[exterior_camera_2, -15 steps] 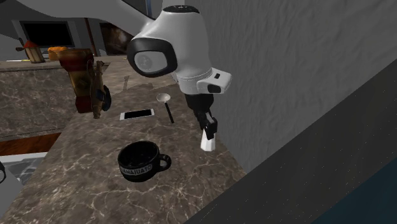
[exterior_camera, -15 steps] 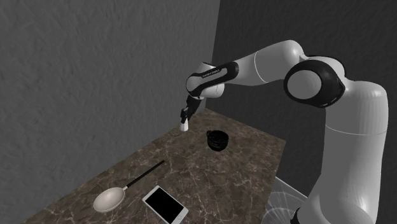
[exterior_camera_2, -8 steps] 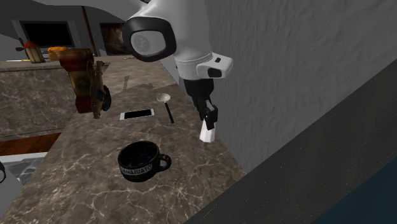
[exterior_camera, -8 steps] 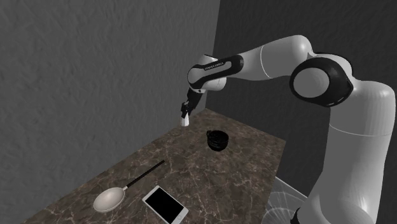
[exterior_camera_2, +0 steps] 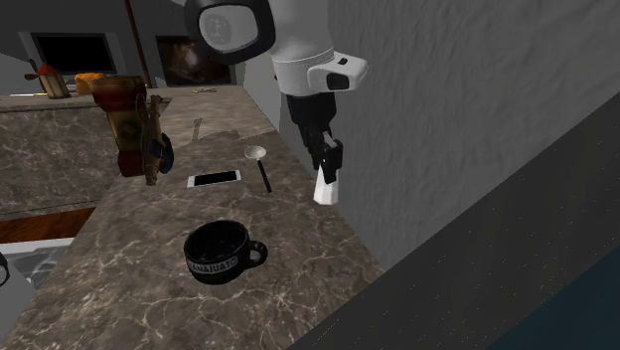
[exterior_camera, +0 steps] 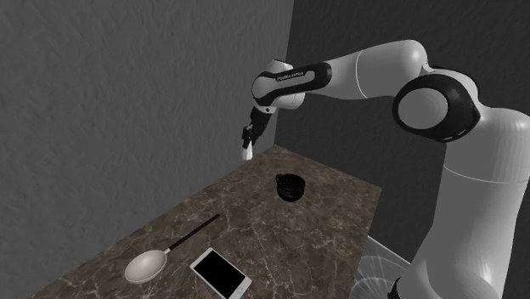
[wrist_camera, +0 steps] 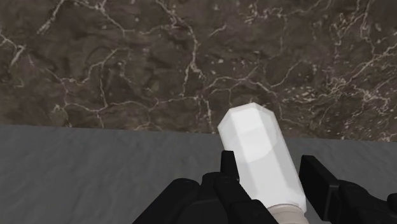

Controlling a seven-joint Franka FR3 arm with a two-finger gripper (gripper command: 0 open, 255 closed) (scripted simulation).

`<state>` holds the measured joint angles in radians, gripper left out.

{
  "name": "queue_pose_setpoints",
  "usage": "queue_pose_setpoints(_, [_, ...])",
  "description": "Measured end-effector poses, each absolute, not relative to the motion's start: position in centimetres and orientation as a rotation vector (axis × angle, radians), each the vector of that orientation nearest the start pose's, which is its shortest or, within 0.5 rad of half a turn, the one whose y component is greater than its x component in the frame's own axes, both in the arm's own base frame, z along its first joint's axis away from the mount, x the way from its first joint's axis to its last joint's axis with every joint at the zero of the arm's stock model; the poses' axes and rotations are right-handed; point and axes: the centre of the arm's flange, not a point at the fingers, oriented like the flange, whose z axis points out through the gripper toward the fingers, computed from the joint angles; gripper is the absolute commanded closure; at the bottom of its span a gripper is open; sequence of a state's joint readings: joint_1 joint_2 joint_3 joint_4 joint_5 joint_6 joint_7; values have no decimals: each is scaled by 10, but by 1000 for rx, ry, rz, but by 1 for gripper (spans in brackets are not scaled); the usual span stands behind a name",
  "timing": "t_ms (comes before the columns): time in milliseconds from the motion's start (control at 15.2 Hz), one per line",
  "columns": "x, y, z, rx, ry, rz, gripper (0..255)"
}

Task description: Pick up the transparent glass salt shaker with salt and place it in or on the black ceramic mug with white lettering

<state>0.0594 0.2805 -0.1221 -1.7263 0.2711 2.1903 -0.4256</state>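
Hanging above the counter [exterior_camera: 255, 229] in the shoulder view, the claw [exterior_camera: 247, 144] grips the white shaker [exterior_camera: 247, 155], apart from the mug [exterior_camera: 290, 187]. Second exterior view: the wall [exterior_camera_2: 447, 119] is near, a bump is possible. Wrist view: the tilted shaker may slip.

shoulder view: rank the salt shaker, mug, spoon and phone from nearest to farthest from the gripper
1. salt shaker, held in the gripper, above the counter.
2. black mug, on the counter below, to the shoulder view's right.
3. spoon and phone, side by side at the counter's near end, toward the shoulder view's lower left; too close to call.
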Motion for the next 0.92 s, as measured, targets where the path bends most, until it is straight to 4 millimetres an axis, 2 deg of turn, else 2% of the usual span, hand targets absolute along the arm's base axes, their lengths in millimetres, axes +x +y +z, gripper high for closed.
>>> queue_pose_setpoints(792, [656,-25,502,-2952,-346,-342,255])
queue_pose_setpoints(924, [640,-31,506,-2952,-346,-342,255])
